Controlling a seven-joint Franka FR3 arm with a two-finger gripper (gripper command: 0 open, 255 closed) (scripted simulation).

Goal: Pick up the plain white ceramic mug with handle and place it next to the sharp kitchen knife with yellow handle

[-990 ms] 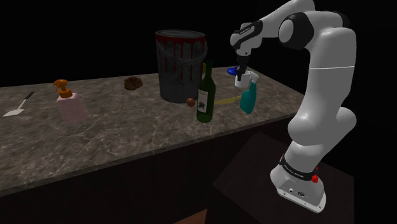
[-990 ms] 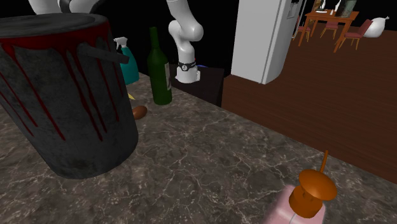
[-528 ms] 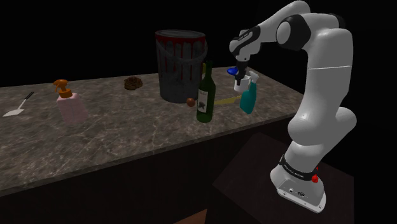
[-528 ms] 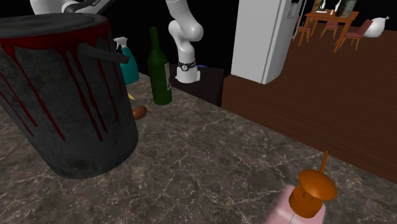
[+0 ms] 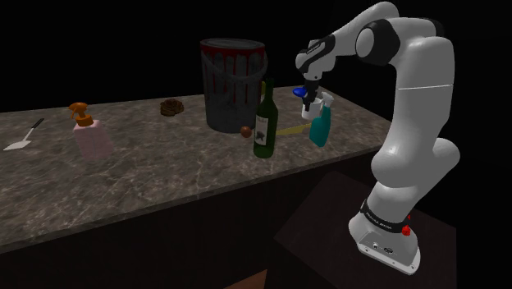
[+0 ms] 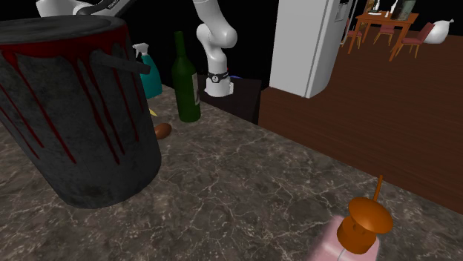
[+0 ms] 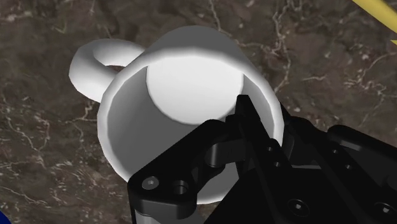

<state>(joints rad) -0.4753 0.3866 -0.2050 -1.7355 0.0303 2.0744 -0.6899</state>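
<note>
Clasping the wall of the white mug [image 7: 191,83], the tool [image 7: 264,118] has one black finger inside the cup and the other outside, with the rim pinched between them (the outer fingertip is largely hidden by the tool's own body). The mug's handle sits on the side away from the fingers. Below it lies the dark marbled surface [image 7: 38,159]; from the wrist view I cannot tell whether the mug touches it.

In the shoulder view the mug [image 5: 313,105] hangs under the tool [image 5: 309,96], above the surface [image 5: 164,172] near its end by the arm [image 5: 422,98]. It is just beside the head of a teal spray bottle [image 5: 320,125], and the two overlap so that the mug's outline is hard to trace. A small blue shape [image 5: 301,90] next to the tool is too small to identify.

Of the knife [image 7: 380,9], just the yellow handle can be made out: cut off at a corner of the wrist view, and a pale strip [image 5: 287,129] between the green wine bottle [image 5: 263,123] and the spray bottle. Its blade cannot be told.

In the second exterior view a dark bin [image 6: 74,111] with red streaks blocks much of the surface behind it, the arm [image 6: 81,6] is cut by the top edge, and a pink soap dispenser [image 6: 356,233] is cut by the bottom edge.
</note>
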